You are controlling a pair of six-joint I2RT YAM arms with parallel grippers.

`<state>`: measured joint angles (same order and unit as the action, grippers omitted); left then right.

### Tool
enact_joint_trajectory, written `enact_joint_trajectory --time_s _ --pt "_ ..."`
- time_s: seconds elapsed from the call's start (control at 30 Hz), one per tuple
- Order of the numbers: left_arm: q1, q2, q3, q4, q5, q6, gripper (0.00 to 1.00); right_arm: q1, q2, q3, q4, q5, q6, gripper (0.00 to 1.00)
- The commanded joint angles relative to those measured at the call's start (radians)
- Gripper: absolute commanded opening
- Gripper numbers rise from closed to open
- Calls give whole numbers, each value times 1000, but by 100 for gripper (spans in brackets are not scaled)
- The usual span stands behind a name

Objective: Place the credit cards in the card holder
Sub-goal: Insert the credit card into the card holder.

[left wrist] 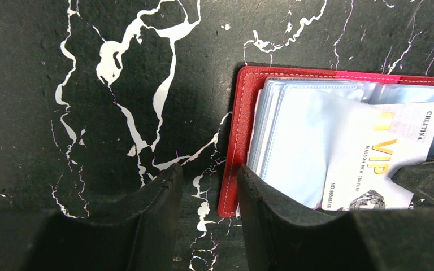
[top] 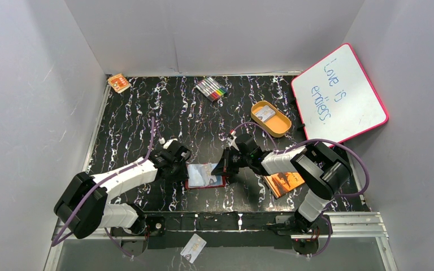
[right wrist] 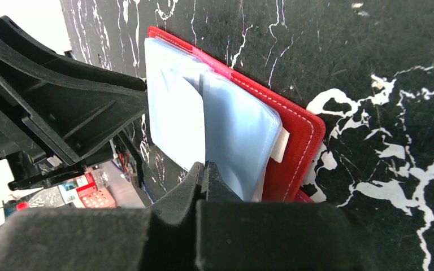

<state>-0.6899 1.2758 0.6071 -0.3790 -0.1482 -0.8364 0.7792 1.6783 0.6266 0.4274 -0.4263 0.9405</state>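
The red card holder [top: 219, 183] lies open on the black marbled table, its clear sleeves facing up [left wrist: 243, 113] [right wrist: 299, 141]. A whitish credit card [left wrist: 384, 164] printed "VIP" sits partly inside a sleeve, and my right gripper [top: 226, 165] [right wrist: 204, 166] is shut on the credit card's [right wrist: 172, 118] near edge. My left gripper [top: 185, 167] [left wrist: 209, 172] is open at the holder's left edge. One of its fingers [left wrist: 265, 203] rests over the sleeves and the other finger [left wrist: 158, 197] is over bare table. Another credit card [top: 264, 113] lies in the orange tray, and one more [top: 193, 248] lies on the near ledge.
An orange booklet [top: 285, 182] lies under my right arm. The orange oval tray [top: 280, 125] stands at the back right beside a pink-framed whiteboard [top: 339, 93]. Coloured markers [top: 212, 88] and a small orange pack [top: 118, 83] lie along the back edge. Grey walls enclose the table.
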Motion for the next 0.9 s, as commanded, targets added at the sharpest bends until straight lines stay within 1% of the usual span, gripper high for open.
enact_joint_trajectory --time_s 0.0,0.3,0.57,0.87 --pt "0 49 -26 -21 40 3 39 -2 -10 40 -44 69 -81 0" --pt "0 63 -20 -20 45 3 39 -3 11 62 -26 46 -97 0" --pt "0 72 -16 -14 54 1 38 -3 26 36 37 32 -46 0" --pt "0 66 -34 -3 65 -10 38 -1 52 -16 145 16 34 0"
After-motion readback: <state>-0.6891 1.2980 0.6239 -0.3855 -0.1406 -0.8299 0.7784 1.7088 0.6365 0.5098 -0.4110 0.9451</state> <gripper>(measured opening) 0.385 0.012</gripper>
